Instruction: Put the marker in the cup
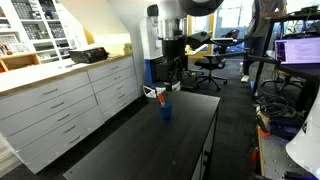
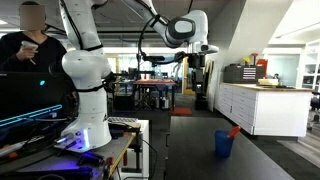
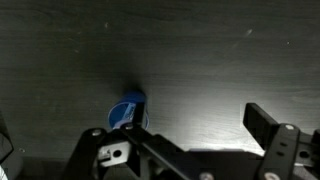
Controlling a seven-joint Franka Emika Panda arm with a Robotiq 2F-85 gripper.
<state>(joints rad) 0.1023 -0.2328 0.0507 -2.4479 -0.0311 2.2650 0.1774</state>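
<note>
- One blue cup [image 2: 223, 146] stands upright on the dark table [image 1: 120, 150]. It shows in both ext. views, and from above in the wrist view.
- Marker [image 2: 234, 131] sits in the cup at a lean, w/ its red-orange end poking up past the rim.
- Gripper [image 3: 180, 128] hangs high over the table, well apart from the cup, jaws spread wide & empty.
- White drawer cabinets [image 1: 60, 105] run alongside the table.

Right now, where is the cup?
In both exterior views the cup stands on the dark table, with the marker in it; the wrist view shows it lower left of centre.
</note>
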